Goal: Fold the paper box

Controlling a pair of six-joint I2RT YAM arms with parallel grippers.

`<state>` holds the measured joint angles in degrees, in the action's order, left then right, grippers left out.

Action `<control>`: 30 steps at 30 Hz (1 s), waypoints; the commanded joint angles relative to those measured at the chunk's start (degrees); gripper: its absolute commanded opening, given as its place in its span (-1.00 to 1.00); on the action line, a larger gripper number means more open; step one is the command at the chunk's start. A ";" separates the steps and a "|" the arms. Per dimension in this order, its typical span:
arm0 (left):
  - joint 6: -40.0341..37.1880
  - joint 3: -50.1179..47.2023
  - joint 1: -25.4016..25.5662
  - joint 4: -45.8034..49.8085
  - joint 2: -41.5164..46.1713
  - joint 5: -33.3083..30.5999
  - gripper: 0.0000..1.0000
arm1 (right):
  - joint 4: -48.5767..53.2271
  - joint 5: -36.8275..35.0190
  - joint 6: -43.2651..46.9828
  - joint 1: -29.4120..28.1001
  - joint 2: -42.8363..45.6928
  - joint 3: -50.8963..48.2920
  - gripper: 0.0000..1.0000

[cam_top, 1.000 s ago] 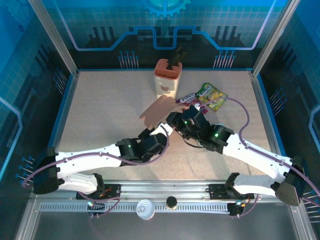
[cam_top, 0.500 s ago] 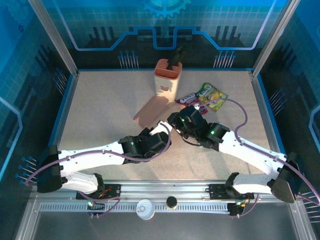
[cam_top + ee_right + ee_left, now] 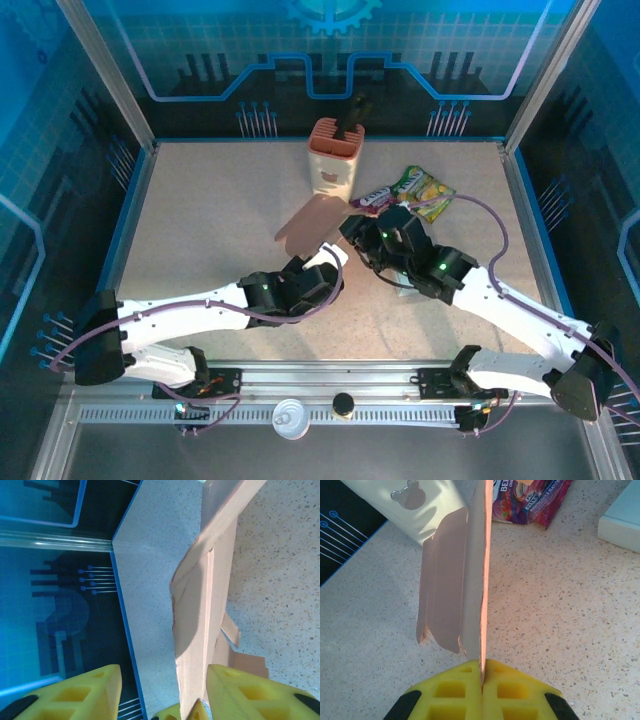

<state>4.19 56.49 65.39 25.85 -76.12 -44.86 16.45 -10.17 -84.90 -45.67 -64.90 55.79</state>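
At table centre, your left gripper (image 3: 481,667) pinches the paper box (image 3: 312,222) by its edge, jaws tight, sheet running toward 12 o'clock. Your right gripper (image 3: 162,675) is half open, straddling the box from 3 o'clock.

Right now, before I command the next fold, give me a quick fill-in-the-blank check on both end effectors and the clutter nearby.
1. The left end effector is ___ on an edge of the paper box.
2. The right end effector has its fingers ___, with a panel of the box between them.
3. In the top view, the snack packets lie to the ___ of the cream container.

Missing words: shut; open; right.
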 commanded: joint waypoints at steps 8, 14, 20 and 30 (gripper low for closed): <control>-0.27 3.43 -0.39 0.35 -0.24 0.87 -1.00 | -0.76 4.82 -1.29 1.33 -5.84 1.70 -0.11; -0.75 3.54 -0.39 0.32 -0.43 0.43 -1.00 | -1.11 4.97 -0.87 2.01 -6.28 1.67 -0.39; -0.93 3.63 -0.36 0.17 -0.96 0.17 -1.00 | -1.82 5.16 -0.97 1.99 -5.86 0.89 -0.58; 2.23 3.41 -0.26 0.95 2.89 -0.02 -0.41 | -2.24 5.36 -0.29 2.26 -4.65 0.40 -1.00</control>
<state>4.67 57.84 65.19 26.68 -76.34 -44.75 15.00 -5.08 -85.93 -44.18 -71.13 56.25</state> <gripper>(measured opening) 0.263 0.041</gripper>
